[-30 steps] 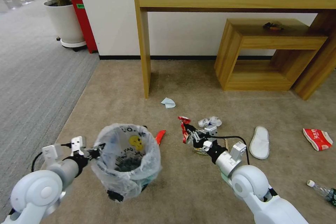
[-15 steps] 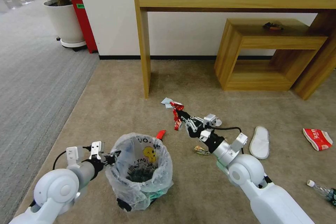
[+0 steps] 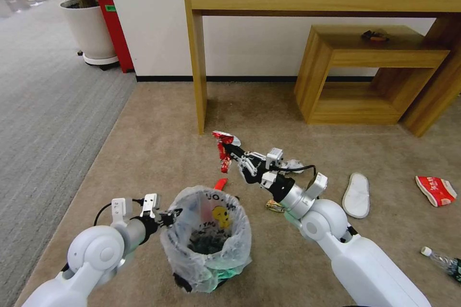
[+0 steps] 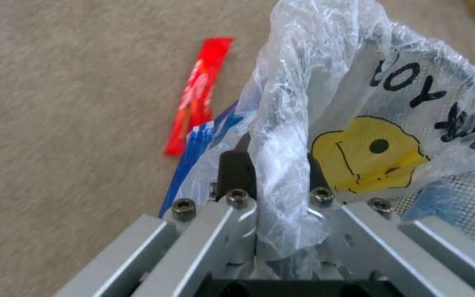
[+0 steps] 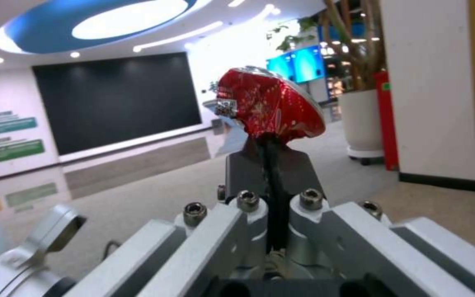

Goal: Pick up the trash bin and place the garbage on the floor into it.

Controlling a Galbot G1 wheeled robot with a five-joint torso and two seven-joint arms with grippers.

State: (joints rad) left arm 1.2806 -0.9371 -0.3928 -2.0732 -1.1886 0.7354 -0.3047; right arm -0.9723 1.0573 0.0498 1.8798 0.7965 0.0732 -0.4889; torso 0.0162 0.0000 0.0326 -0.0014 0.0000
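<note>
Pinching the bin (image 3: pixel 207 240) rim with your left end effector (image 3: pixel 174 212), you are holding its mouth open for the wrapper (image 3: pixel 223 148) your right end effector (image 3: pixel 232 150) is clamping.

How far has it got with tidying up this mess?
Partway. The left gripper has the trash bin up by its bagged rim. The right gripper pinches a red wrapper in the air, not yet over the bin. Left on the floor: a thin red packet, a white slipper, a red-and-white bag, a bottle and small scraps by the right arm.
</note>
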